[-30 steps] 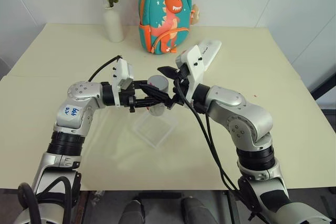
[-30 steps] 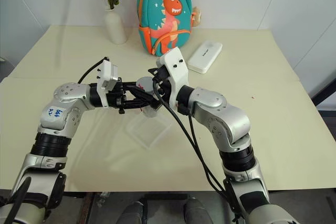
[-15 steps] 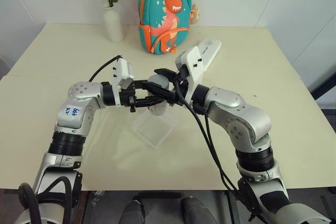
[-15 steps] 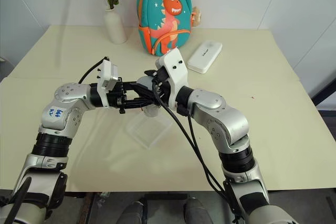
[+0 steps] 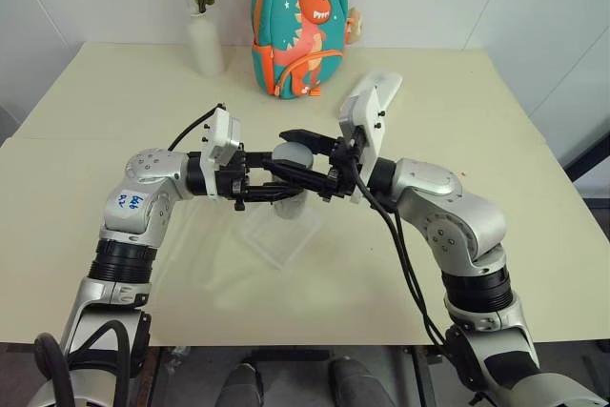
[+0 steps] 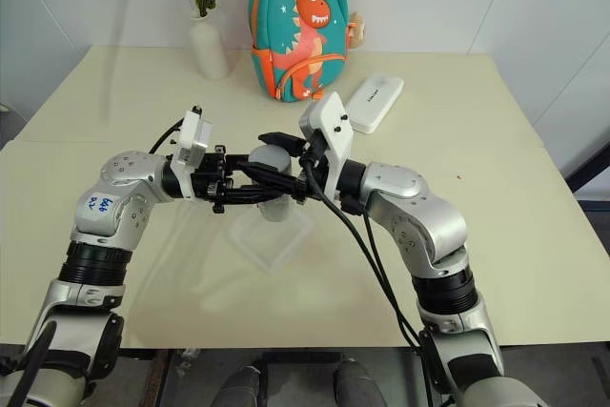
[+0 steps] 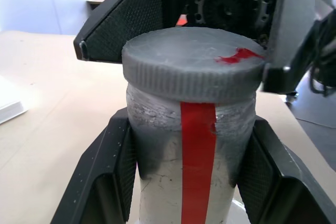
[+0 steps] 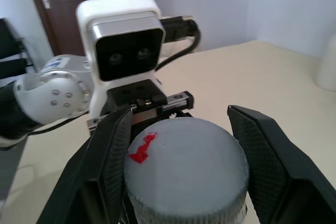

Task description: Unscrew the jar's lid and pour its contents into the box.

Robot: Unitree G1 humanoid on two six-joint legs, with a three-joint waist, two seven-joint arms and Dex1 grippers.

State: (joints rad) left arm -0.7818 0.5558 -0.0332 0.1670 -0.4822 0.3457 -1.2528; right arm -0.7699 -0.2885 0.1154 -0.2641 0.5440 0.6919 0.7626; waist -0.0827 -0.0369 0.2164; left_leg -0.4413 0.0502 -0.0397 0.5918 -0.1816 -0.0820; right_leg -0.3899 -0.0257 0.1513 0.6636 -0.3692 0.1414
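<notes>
Box (image 5: 281, 233) lies on the counter (image 5: 534, 264), well inside its near edge. Directly above the box, left pincer (image 7: 189, 182) grips the jar (image 7: 184, 182); right pincer (image 8: 186, 166) is clamped on the lid (image 8: 184, 161). Beyond the box, open counter runs to backpack (image 5: 297, 24) and vase (image 5: 205, 43).

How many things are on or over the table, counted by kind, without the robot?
Jar with lid: 1
Clear box: 1
Vase with flowers: 1
Dinosaur backpack: 1
White case: 1
Total: 5

Jar (image 5: 290, 199) seemingly above box (image 5: 278, 235)
</notes>
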